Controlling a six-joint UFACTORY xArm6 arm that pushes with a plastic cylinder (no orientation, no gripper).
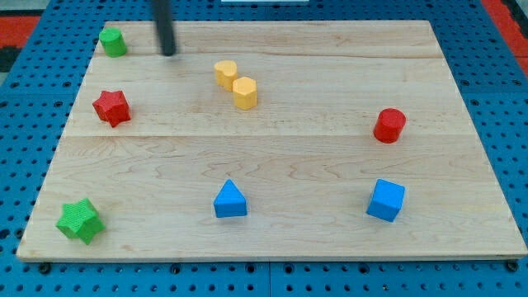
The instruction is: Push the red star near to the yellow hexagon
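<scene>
The red star (pixel 111 108) lies at the board's left side. The yellow hexagon (pixel 244 92) sits in the upper middle, touching a second yellow block (pixel 226 73) just up and left of it. My tip (pixel 169 53) rests on the board near the top edge, above and to the right of the red star and to the left of the yellow blocks, touching no block.
A green block (pixel 113 40) stands at the top left corner, left of my tip. A green star (pixel 80 220) is at the bottom left. A blue triangle (pixel 230 200), a blue cube (pixel 386 200) and a red cylinder (pixel 389 125) lie lower and to the right.
</scene>
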